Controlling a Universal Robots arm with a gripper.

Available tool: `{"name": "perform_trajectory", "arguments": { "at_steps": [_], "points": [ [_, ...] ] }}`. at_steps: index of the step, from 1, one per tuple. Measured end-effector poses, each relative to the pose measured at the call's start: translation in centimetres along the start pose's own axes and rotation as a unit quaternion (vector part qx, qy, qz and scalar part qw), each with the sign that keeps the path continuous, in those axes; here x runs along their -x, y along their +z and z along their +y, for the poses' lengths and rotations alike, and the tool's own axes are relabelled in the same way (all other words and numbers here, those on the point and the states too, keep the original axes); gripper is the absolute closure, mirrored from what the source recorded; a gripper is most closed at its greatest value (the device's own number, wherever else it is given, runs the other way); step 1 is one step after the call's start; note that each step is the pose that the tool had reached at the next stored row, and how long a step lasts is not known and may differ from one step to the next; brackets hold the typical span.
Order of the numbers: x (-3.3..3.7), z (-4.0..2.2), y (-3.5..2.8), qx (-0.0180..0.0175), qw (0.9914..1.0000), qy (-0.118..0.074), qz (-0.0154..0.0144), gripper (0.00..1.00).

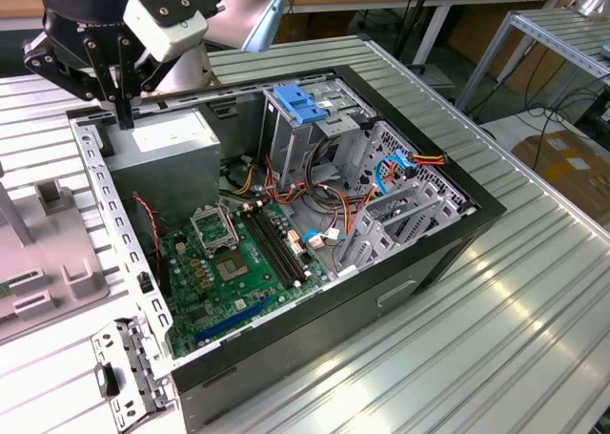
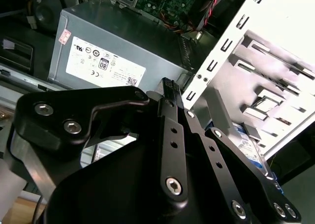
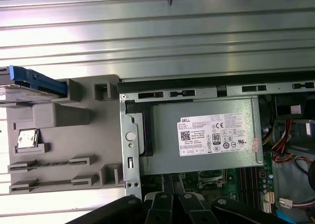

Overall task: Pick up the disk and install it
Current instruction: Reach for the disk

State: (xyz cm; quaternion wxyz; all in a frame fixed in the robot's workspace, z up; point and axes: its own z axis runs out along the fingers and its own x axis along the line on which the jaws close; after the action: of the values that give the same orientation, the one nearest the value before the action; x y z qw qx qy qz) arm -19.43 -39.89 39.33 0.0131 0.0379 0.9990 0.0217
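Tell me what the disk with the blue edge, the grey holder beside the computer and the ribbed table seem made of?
The disk: silvery metal body with dull sheen; its blue edge looks like plastic. The grey holder: probably moulded plastic, matte, uniformly grey, no glints. The table: likely aluminium, ribbed slats with bright brushed reflections.

Ribbed metal table [image 1: 496, 300], matt plastic fixture [image 3: 59, 116], dull metal power-supply box [image 3: 165, 145], blue plastic rail [image 3: 37, 79] on metal disk [image 3: 17, 93]
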Motion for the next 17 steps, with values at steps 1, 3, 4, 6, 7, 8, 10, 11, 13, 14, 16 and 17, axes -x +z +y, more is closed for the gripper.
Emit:
{"name": "perform_trajectory", "arguments": {
  "at_steps": [1,3,4,6,7,8,10,11,13,14,16,17],
  "points": [
    [-0.07,0.0,0.0,0.0,1.0,0.0,0.0,0.89],
    [-0.18,-0.01,-0.01,0.0,1.0,0.0,0.0,0.89],
    [-0.24,-0.02,-0.01,0.0,1.0,0.0,0.0,0.89],
    [-0.4,-0.03,-0.01,0.0,1.0,0.0,0.0,0.89],
    [-0.46,-0.04,-0.01,0.0,1.0,0.0,0.0,0.89],
    [-0.6,-0.05,-0.01,0.0,1.0,0.0,0.0,0.89],
    [-0.83,-0.06,-0.02,0.0,1.0,0.0,0.0,0.89],
    [-0.9,-0.07,-0.02,0.0,1.0,0.0,0.0,0.89],
    [-1.08,-0.08,-0.03,0.0,1.0,0.0,0.0,0.89],
    [-1.11,-0.08,-0.03,0.0,1.0,0.0,0.0,0.89],
    [-1.24,-0.09,-0.03,0.0,1.0,0.0,0.0,0.89],
    [-1.32,-0.1,-0.03,0.0,1.0,0.0,0.0,0.89]
  ]
}}
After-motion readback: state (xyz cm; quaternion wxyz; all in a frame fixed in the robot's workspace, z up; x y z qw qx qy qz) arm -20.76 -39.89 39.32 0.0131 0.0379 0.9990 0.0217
